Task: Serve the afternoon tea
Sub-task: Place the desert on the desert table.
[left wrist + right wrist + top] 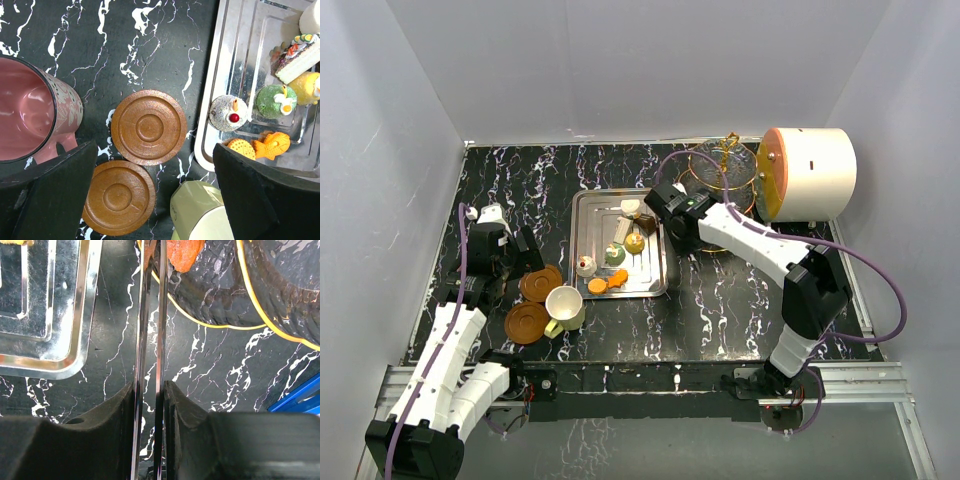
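Two brown saucers [148,127] are lying side by side on the near left, under the left gripper [155,197], whose jaws are standing wide. Further right, the right gripper [150,390] is squeezing steel tongs [161,300] onto an orange cake [182,252] at the glass stand [720,168], right of the tray [588,215].

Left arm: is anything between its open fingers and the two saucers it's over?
Nothing visible does. The left gripper hangs with its fingers open above both brown saucers, whose tops are bare. The pink cup stands off to one side and the cream cup to the other, beside the saucers, not over them.
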`<state>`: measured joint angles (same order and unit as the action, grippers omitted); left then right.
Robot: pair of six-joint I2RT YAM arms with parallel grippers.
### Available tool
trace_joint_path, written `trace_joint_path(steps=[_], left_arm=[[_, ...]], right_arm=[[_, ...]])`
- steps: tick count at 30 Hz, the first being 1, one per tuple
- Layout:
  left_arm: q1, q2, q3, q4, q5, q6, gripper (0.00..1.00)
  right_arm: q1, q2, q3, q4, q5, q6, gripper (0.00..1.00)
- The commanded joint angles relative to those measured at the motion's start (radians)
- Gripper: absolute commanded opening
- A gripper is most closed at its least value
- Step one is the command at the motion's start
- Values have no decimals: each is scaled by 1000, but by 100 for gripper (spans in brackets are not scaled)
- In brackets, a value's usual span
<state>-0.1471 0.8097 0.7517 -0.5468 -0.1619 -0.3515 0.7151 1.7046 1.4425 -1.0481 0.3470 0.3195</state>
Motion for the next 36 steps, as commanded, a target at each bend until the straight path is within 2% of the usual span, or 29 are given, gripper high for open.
trace_joint_path(steps=[1, 16, 26, 36], left_arm=[[2, -6, -6, 3, -12, 2, 99], [1, -15, 1, 7, 3, 8, 99], [1, -44, -2, 15, 1, 11, 99], [1, -123, -18, 27, -11, 5, 99]], right_arm=[[-12, -13, 9, 24, 29, -4, 24], [-14, -119, 51, 71, -140, 16, 30], [-14, -179, 9, 107, -192, 41, 32], [-14, -308, -93, 193, -322, 89, 33]])
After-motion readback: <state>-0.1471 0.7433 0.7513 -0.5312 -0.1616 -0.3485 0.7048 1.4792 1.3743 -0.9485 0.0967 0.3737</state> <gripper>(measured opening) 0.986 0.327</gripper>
